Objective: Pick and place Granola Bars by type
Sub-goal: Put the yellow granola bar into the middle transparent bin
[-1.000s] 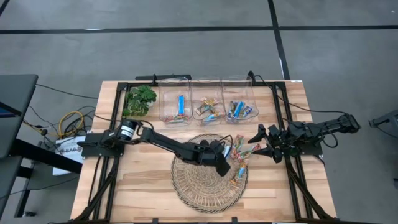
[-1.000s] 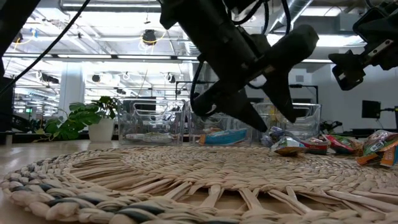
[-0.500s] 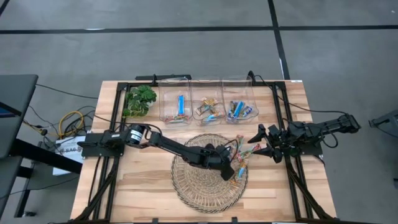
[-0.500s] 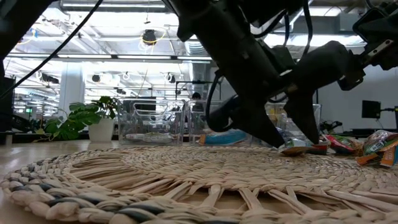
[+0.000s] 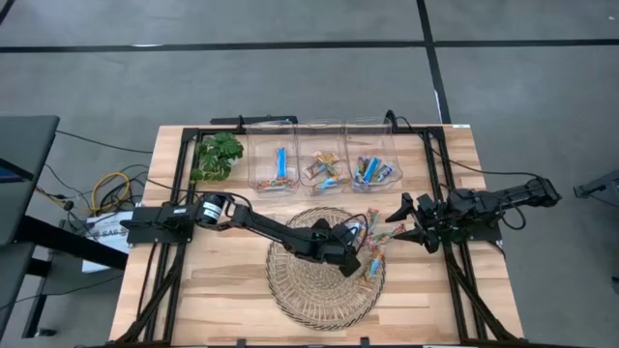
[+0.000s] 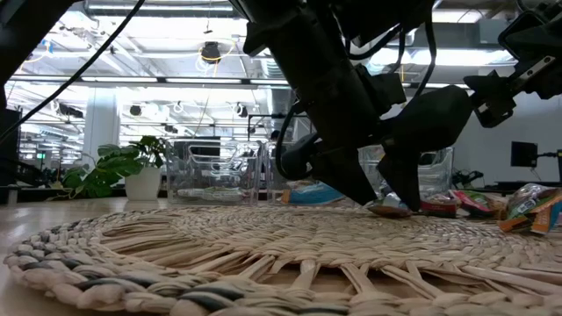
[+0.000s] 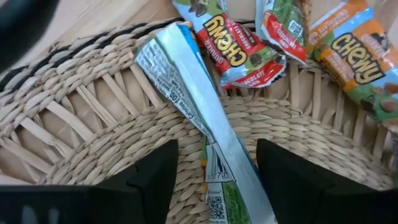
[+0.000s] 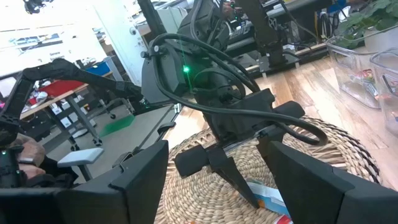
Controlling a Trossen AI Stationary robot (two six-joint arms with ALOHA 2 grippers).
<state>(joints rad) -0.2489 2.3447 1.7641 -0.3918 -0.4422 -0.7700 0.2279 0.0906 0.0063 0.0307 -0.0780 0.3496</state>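
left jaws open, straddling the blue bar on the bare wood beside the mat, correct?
Not on bare wood. The left gripper does straddle the blue bar with jaws open, but the left wrist view shows the bar lying on the woven mat.

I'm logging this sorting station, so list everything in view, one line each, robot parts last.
Woven mat: one, tan, round, front centre of the table.
Loose granola bars: a small heap, count unclear, mostly red, orange and tan, on the mat's right edge.
Blue-and-white bar: one, lying on the mat between the left gripper's fingers.
Clear bins: three, in a row at the table's back, each holding bars.
Plant: one, green, left of the bins.
Table: one, light wood.
Left gripper: open, low over the mat.
Right gripper: open, right of the heap.
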